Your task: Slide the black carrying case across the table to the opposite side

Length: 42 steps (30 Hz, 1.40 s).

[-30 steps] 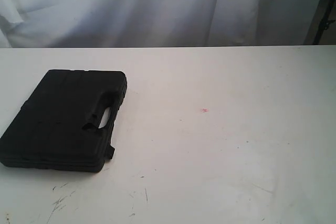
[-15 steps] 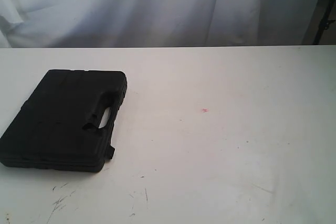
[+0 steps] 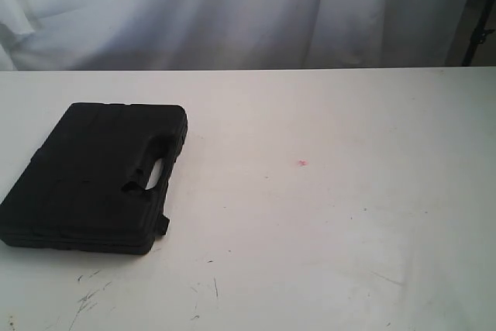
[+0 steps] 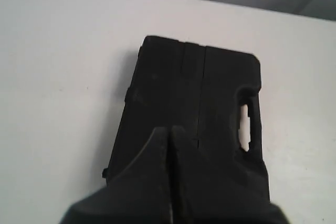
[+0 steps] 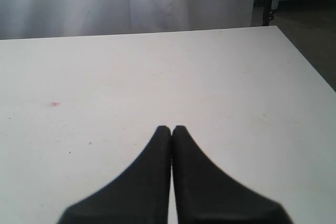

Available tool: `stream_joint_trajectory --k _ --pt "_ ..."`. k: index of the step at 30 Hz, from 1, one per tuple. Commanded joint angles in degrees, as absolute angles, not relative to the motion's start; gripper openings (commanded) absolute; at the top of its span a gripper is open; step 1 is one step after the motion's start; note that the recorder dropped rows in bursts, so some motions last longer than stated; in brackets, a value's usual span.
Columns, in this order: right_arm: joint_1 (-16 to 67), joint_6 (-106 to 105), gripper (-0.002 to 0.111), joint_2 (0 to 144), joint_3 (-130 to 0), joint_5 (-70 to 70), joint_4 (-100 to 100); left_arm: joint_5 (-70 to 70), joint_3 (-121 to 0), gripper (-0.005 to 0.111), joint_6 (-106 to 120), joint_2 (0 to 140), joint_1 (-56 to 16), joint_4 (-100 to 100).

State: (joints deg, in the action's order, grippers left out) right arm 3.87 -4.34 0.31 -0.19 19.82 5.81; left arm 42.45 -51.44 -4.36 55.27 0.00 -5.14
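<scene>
- The left gripper had its two dark fingers pressed together with nothing between them. In the left wrist view their tips lay over the near part of the black carrying case. They did not touch its lid.
- The right gripper was likewise clenched and empty, over bare table, well apart from the case.
- Neither arm showed in the exterior view.
- Dark scuff marks lay on the near left of the tabletop.
- Just beyond them the case lay flat and closed on the left side, its handle slot on the edge facing the middle of the table.
- A small red spot sat further in, near mid-table, with open white surface to its right.
- A white curtain hung behind the far edge.
- The case looked like a stiff moulded shell of moderate weight, likely to glide on the smooth top without being gripped.
- The best contact was probably low on the side wall opposite the handle, near its middle. An off-centre push would likely spin the case.
</scene>
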Motion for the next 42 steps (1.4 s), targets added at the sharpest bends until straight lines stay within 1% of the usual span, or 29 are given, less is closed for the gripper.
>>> stream_joint_trajectory --k 1,6,17,30,36,42 --pt "3.4 -4.3 0.000 0.0 0.0 19.8 5.6 47.6 -56.5 0.000 -3.1 63.5 0.0 -6.1" --pt "3.4 -4.3 0.000 0.0 0.0 19.8 5.6 50.1 -60.6 0.000 1.7 71.0 -0.7 -11.3" --pt "3.4 -4.3 0.000 0.0 0.0 19.8 5.6 50.2 -68.2 0.000 0.0 86.7 -11.3 -11.4" --pt "3.4 -4.3 0.000 0.0 0.0 19.8 5.6 56.1 -82.3 0.000 -5.4 106.0 -18.9 -9.0" --pt "3.4 -4.3 0.000 0.0 0.0 19.8 5.6 58.3 -87.7 0.000 -9.2 112.9 -21.3 -5.2" --pt "3.4 -4.3 0.000 0.0 0.0 19.8 5.6 58.3 -90.3 0.000 -10.2 117.5 -22.1 -5.4"
